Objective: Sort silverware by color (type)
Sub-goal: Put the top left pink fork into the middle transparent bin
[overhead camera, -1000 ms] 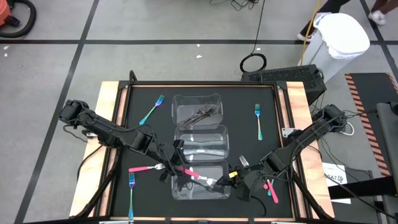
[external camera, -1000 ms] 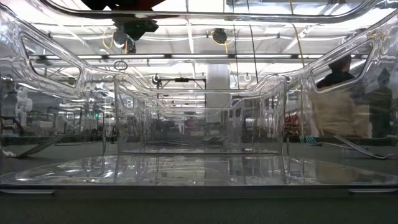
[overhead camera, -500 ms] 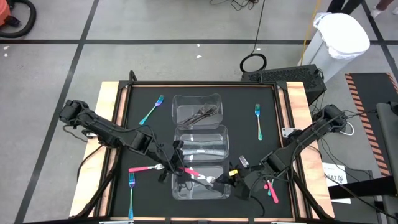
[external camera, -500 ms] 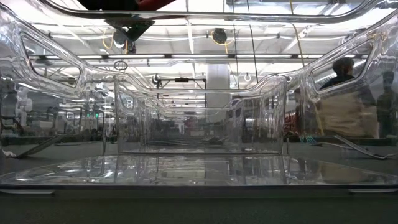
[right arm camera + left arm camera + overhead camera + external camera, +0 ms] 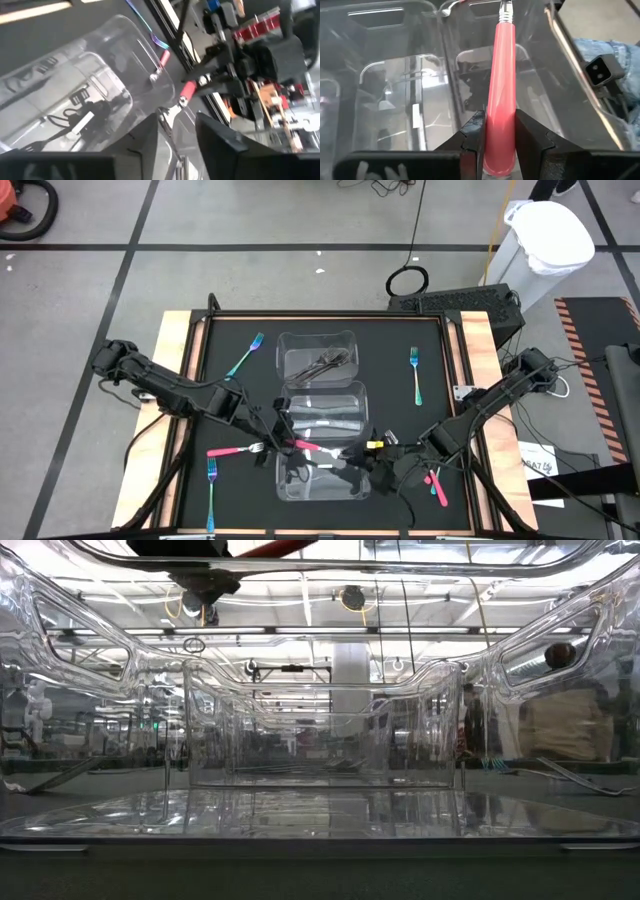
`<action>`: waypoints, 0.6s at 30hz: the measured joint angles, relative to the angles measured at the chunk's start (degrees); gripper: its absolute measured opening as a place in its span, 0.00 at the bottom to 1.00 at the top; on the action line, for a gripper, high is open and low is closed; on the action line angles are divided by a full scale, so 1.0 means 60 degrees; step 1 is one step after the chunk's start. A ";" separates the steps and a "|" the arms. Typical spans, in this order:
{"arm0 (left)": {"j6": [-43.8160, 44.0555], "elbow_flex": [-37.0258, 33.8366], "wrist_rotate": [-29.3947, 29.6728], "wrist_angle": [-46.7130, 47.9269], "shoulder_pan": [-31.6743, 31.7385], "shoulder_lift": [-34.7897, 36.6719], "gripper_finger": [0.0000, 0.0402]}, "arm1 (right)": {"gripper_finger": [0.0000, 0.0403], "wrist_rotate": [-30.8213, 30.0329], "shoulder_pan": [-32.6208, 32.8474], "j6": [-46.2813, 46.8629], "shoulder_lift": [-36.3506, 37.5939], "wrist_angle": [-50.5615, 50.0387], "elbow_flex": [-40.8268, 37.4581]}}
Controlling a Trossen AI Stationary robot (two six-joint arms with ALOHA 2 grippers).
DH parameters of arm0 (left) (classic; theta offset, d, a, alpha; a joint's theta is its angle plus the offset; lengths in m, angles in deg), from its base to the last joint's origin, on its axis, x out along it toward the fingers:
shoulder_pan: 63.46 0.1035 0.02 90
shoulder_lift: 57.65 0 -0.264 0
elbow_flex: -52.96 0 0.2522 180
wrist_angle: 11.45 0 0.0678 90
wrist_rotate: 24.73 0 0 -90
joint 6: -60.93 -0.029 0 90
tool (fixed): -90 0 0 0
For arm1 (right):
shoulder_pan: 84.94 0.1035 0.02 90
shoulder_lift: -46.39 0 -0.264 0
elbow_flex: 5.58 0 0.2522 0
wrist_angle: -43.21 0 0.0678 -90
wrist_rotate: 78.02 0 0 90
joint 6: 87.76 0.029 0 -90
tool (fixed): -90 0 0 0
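My left gripper [image 5: 291, 442] is shut on a pink-handled fork [image 5: 318, 448] above the far rim of the nearest clear container [image 5: 284, 485]. The fork's silver tines [image 5: 167, 116] point toward the table's right. My right gripper [image 5: 356, 466] is open, with one finger on either side of those tines [image 5: 343, 454], touching nothing that I can see. Dark grey forks [image 5: 322, 362] lie in the farthest container. On the table lie teal forks [image 5: 244, 356] [image 5: 415, 374], a blue one [image 5: 211, 478] and pink ones [image 5: 236, 450] [image 5: 435, 485]. My left gripper pinches the pink fork's handle near its free end [image 5: 498, 142] between the two fingers [image 5: 476, 137]. The fingers lie along the handle, coming from the table's left. The fork juts out past the fingertips, lifted clear over the container.
Three clear containers stand in a column down the table's middle; the middle one [image 5: 350, 395] holds pale pieces. The black mat has wooden edges left and right [image 5: 172, 380]. A person moves about in the room behind [image 5: 555, 710].
My right gripper has moved toward the table's left, up to the fork's tines. My left gripper has shifted a little, and the fork's tine end has swung toward the far edge, so the fork now lies closer to level across the container.
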 joint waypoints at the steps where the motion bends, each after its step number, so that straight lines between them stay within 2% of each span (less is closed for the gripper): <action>1: 0.0002 0.0000 0.0046 0.0056 0.0007 0.0000 0.19 | 0.36 -0.0206 0.0000 0.0086 0.0000 -0.0005 0.0000; 10: 0.0258 0.0000 0.0480 0.0353 0.0007 0.0004 0.19 | 0.50 -0.1889 0.0022 0.1443 0.0000 -0.0077 0.0000; 18: 0.0241 0.0000 0.0708 0.0422 0.0001 0.0258 0.19 | 0.53 -0.2021 0.0022 0.1970 0.0000 -0.0427 0.0004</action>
